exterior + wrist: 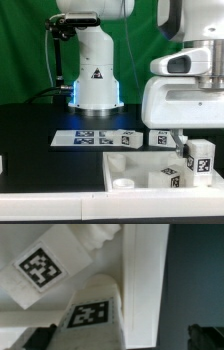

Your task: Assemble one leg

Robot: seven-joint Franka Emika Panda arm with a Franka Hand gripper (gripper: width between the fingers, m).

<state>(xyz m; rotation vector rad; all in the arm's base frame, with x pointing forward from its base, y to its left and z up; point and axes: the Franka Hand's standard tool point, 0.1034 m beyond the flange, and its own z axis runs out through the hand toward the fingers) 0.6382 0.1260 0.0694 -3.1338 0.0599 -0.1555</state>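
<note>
A black tabletop [40, 120] lies before a green backdrop [150, 30]. Nearest in the exterior view, a large flat white panel [135, 165] lies on the table and bears two tagged white posts: one post [172, 178] at its near edge and, just behind it toward the exterior view's right, the leg [199, 157], standing upright with its tag facing the camera. The gripper [185, 147] hangs from the white wrist housing directly beside the leg, one finger [184, 146] against the leg's side toward the exterior view's left; the jaws do not clamp it yet. In the wrist view the leg [95, 311] fills the middle, dark fingertips [40, 339] flanking it. Beyond the panel lie more tagged posts [127, 139], then the marker board [85, 133], and farthest the arm's white base [95, 75].
</note>
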